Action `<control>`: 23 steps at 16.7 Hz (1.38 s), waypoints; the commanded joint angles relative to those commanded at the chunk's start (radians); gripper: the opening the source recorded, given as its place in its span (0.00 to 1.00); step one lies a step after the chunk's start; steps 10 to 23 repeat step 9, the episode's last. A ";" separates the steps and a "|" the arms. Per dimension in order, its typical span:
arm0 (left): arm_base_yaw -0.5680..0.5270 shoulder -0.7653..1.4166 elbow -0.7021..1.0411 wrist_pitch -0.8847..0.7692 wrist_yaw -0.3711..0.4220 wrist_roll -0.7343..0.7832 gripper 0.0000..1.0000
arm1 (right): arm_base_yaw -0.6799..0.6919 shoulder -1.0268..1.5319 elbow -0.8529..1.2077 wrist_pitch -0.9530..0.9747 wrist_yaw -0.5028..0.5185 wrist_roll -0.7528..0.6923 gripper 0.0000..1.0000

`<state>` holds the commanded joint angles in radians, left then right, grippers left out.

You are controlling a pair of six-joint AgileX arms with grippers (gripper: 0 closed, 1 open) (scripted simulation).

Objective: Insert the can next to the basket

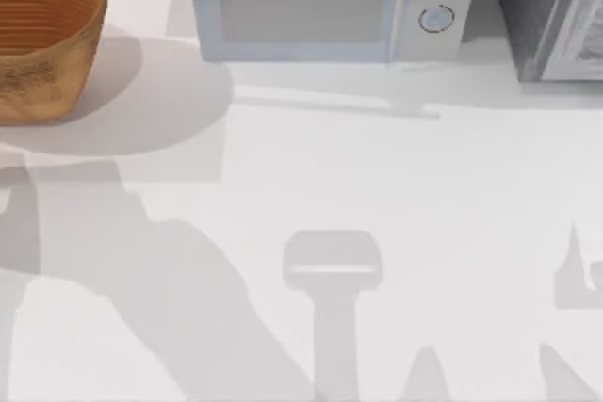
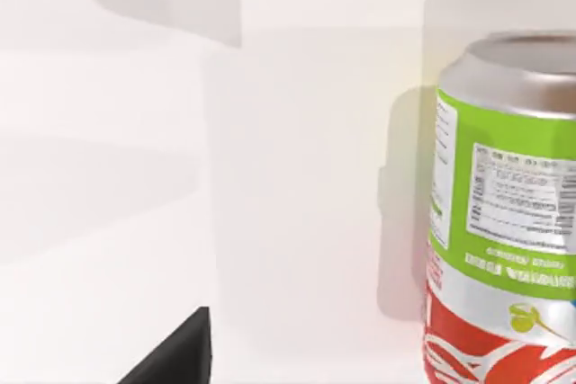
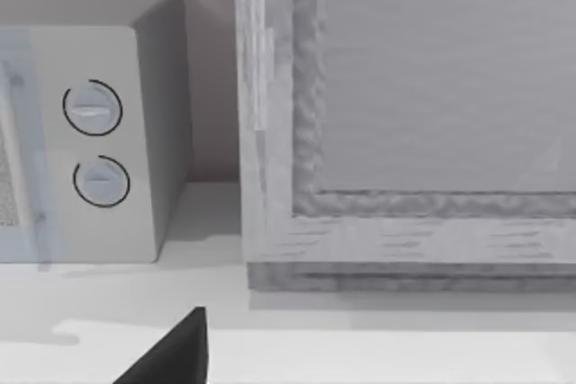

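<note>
Risk is lying in the reach: can is showing close before the left wrist camera on the worktop, basket is sitting at its far left, finger state I cannot tell, so a misjudged approach could topple it.

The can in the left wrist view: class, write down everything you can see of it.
The can looks like metal. A plain silver tapered end is uppermost in the picture. Below it comes a green band with a white printed label panel, then a silver stretch with a small green motif, then red with white swirls at the picture's bottom edge. It is cut off by the edge. It stands out against the white table, with its shadow beside it. Nothing is seen touching it.
</note>
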<state>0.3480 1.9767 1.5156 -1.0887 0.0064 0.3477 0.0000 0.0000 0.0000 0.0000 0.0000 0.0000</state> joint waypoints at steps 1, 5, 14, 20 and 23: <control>0.003 -0.002 0.006 -0.019 -0.002 0.005 1.00 | 0.000 0.000 0.000 0.000 0.000 0.000 1.00; -0.033 -0.006 0.040 -0.094 -0.008 -0.015 1.00 | 0.000 0.000 0.000 0.000 0.000 0.000 1.00; -0.070 -0.007 0.085 -0.111 -0.004 -0.045 1.00 | 0.000 0.000 0.000 0.000 0.000 0.000 1.00; -0.070 -0.007 0.085 -0.111 -0.004 -0.045 1.00 | 0.000 0.000 0.000 0.000 0.000 0.000 1.00; -0.070 -0.007 0.085 -0.111 -0.004 -0.045 1.00 | 0.000 0.000 0.000 0.000 0.000 0.000 1.00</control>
